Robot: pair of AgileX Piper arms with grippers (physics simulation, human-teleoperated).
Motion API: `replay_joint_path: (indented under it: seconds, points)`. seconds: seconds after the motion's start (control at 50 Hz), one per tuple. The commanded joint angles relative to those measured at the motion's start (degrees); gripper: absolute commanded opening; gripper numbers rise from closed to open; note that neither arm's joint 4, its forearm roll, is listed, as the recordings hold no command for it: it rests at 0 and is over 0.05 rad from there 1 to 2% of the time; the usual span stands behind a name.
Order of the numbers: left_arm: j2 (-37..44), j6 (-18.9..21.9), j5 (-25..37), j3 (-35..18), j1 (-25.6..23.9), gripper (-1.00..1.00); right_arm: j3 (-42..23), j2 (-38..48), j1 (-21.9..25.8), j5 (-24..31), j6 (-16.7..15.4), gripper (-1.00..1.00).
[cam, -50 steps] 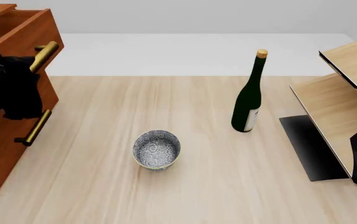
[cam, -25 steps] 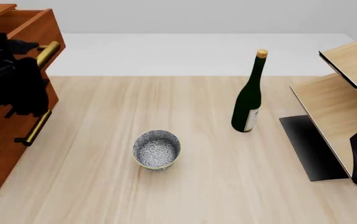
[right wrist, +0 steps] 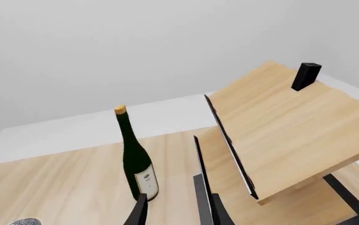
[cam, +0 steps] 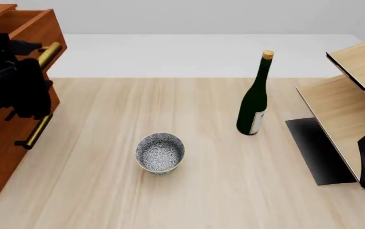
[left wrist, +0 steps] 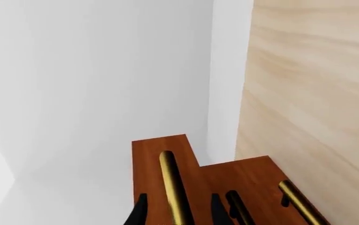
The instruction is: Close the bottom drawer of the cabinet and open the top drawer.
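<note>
Straddling the brass handle (left wrist: pixel 173 187) of the top drawer (cam: pixel 23 28), uppermost in the cabinet (cam: pixel 7 143), the left gripper (left wrist: pixel 175 213) holds its jaws narrowly apart; pulling before they clamp risks slipping off.

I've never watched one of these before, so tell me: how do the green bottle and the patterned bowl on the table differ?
The bottle stands tall and narrow; the bowl sits low and wide. The bottle is plain dark green with a pale label and a cork-coloured top; the bowl carries a fine blue-and-white pattern. The bottle is capped, the bowl open on top. Both stand upright on the wooden table, apart, untouched by either arm.
</note>
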Motion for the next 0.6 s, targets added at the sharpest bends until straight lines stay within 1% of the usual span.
replay_joint_path:
  seconds: [0.02,0.36,0.6]
  points:
    - [-1.1,-0.41,0.41,0.68,-0.52,1.0,0.03,0.08,-0.06,-0.11,0.13,1.0]
    - [-4.72,-0.5,1.78,3.09,0.01,1.0,-0.07,-0.5,-0.61,0.37,0.36,1.0]
    - [-11.93,-0.52,5.32,6.12,0.53,1.0,0.0,-0.37,-0.43,0.26,0.26,1.0]
